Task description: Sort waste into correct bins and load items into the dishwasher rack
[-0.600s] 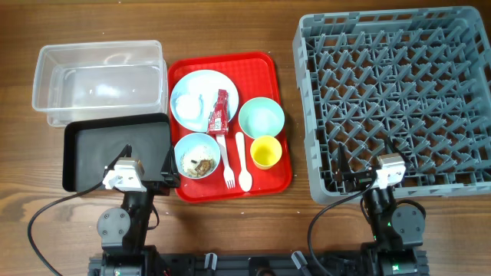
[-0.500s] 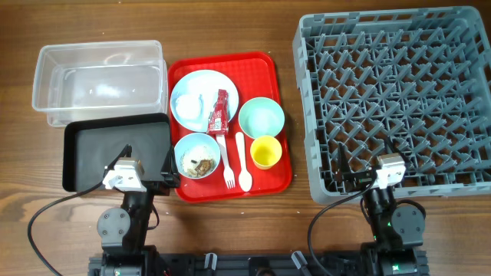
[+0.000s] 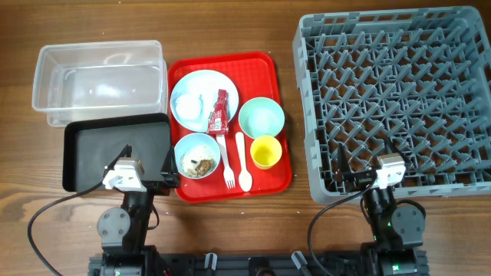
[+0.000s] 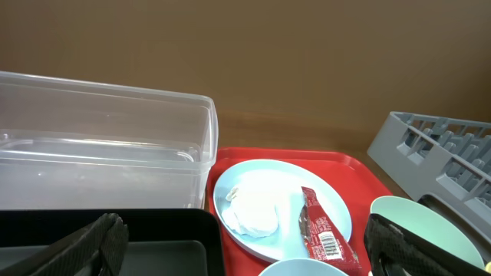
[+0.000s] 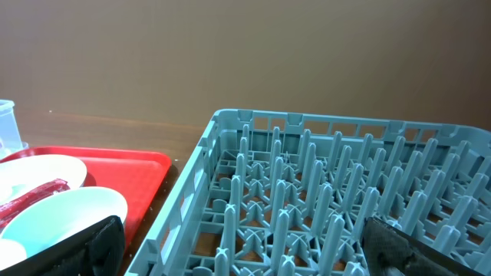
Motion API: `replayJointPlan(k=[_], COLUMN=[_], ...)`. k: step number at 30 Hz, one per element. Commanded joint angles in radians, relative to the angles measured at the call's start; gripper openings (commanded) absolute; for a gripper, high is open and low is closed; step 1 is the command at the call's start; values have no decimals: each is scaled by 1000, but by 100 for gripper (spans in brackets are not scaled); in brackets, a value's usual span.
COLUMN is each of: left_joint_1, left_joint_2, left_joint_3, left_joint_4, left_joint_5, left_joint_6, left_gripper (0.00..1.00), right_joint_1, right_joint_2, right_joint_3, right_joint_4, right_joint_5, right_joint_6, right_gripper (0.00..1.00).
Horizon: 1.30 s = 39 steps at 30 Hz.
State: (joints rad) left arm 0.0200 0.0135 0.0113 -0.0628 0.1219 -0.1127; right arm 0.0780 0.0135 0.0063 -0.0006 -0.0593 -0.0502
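On the red serving tray point(image 3: 280, 73), the pale blue plate point(image 3: 205, 86) carries the white tissue ball point(image 3: 189, 103) and the red wrapper point(image 3: 219, 112). A pale blue bowl point(image 3: 184, 146) holds food scraps point(image 3: 202, 163). The mint bowl point(image 3: 261, 118), yellow cup point(image 3: 266, 152), fork point(image 3: 228, 165) and spoon point(image 3: 243, 161) lie beside them. The clear tub point(image 3: 100, 80) and black tray point(image 3: 100, 149) are on the left, the grey rack point(image 3: 395, 100) on the right. My left gripper point(image 3: 149, 165) point(image 4: 245, 241) is open over the black tray's near edge. My right gripper point(image 3: 364, 165) point(image 5: 245, 241) is open over the rack's near edge.
The left wrist view shows the tub point(image 4: 107, 130), plate point(image 4: 337, 199), tissue point(image 4: 249, 211) and wrapper point(image 4: 318, 230). The right wrist view shows the rack's upright pegs point(image 5: 322, 199) and the red tray point(image 5: 146, 172). Cables trail near the table's front edge.
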Motion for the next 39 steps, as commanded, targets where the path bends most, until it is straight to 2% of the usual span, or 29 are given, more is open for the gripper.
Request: replayJointPlan(k=[1, 13, 20, 26, 30, 33, 35, 39], left_joint_1=[3, 5, 5, 5, 5, 4, 4, 3], left_joint_2=[-11, -9, 79, 306, 586, 781, 964, 1220], left_joint_3=[-6, -6, 7, 180, 395, 573, 755, 1043], left_joint_4=[-2, -2, -6, -29, -95, -205, -335, -566], left_joint_5=[12, 8, -29, -26, -25, -22, -21, 3], left_joint_6=[16, 19, -49, -60, -60, -59, -59, -59], left_gripper=[100, 100, 100, 100, 100, 100, 100, 100], right_joint_1=[4, 4, 3, 3, 3, 3, 3, 3], right_joint_2=[-6, -6, 10, 184, 417, 583, 706, 875], right_joint_3=[-1, -1, 39, 184, 321, 459, 583, 786], right_joint_4=[3, 16, -6, -23, -57, -175, -304, -542], right_joint_5=[-9, -9, 69, 90, 89, 89, 89, 89], right_joint_6=[5, 6, 34, 27, 27, 24, 21, -59], right_gripper=[100, 100, 100, 100, 100, 100, 100, 100])
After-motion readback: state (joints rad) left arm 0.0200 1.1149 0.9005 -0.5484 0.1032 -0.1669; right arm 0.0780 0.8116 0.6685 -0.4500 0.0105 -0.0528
